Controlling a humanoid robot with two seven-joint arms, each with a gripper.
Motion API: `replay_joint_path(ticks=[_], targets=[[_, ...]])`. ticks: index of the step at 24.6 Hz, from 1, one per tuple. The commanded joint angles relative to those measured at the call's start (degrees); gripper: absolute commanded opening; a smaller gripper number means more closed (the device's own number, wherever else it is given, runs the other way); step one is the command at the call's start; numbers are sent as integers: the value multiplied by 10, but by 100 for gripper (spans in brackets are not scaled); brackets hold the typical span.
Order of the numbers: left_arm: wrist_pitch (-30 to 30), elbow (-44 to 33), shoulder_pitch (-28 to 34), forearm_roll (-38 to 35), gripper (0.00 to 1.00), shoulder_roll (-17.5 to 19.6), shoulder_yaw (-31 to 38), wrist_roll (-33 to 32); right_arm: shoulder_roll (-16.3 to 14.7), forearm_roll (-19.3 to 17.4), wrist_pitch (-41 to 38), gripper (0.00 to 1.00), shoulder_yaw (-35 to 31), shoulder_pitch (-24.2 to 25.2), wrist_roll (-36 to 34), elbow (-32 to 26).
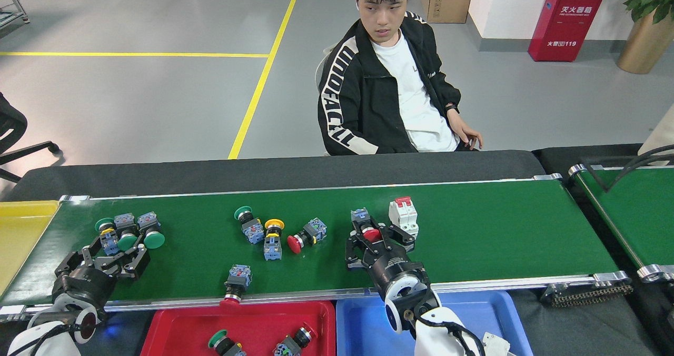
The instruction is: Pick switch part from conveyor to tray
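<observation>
The conveyor (500, 229) runs across the head view and carries several switch parts. My right gripper (375, 239) is open low over the belt, with its fingers on either side of a red-capped switch part (363, 220). A white breaker (404, 216) stands just right of it. My left gripper (120, 248) is open at the near side of a cluster of green-capped switch parts (129, 229). Three more switch parts (274, 234) lie mid-belt. Another one (235, 282) hangs its red cap over the near rail. The red tray (174, 329) holds two switch parts.
A blue tray (363, 324) sits under my right arm and a yellow tray (21, 229) at the belt's left end. A seated person (389, 82) faces the belt from the far side. A second green belt (637, 208) lies to the right.
</observation>
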Motion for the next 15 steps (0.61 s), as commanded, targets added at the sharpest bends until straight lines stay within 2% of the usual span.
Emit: replay_joint_path(ticks=[1,2,3,4,5,6,7,11,13,15], targets=[[-10,7,-10,-2,20,14,-12,6,-14,-1,-94,4,0,34,-4,-66],[-5,13,-11,0,7,19,-25,6,-16,-1,-135,5,0,61,-4,-91],[-8,18,-11,2,6,21,-31,9,-16,-1,-173,6,0,83,-4,-109],[-8,18,-11,6,5,22,-31,18,-16,-1,-211,16,1,100,-4,-120],[-10,17,-11,9,5,24,-31,27,-12,0,-223,38,11,108,1,-121],[-11,14,-8,18,6,25,-31,28,-8,0,-224,88,24,114,3,-123],[-17,11,-4,35,6,27,-31,28,-7,-1,-228,98,34,121,5,-127],[-83,-55,58,119,6,76,-14,25,-7,-2,-224,100,34,123,8,-135],[-113,-119,128,162,6,90,3,24,-4,-3,-219,100,33,121,8,-134],[-162,-203,218,199,6,92,33,25,4,-5,-179,100,21,116,6,-142]])
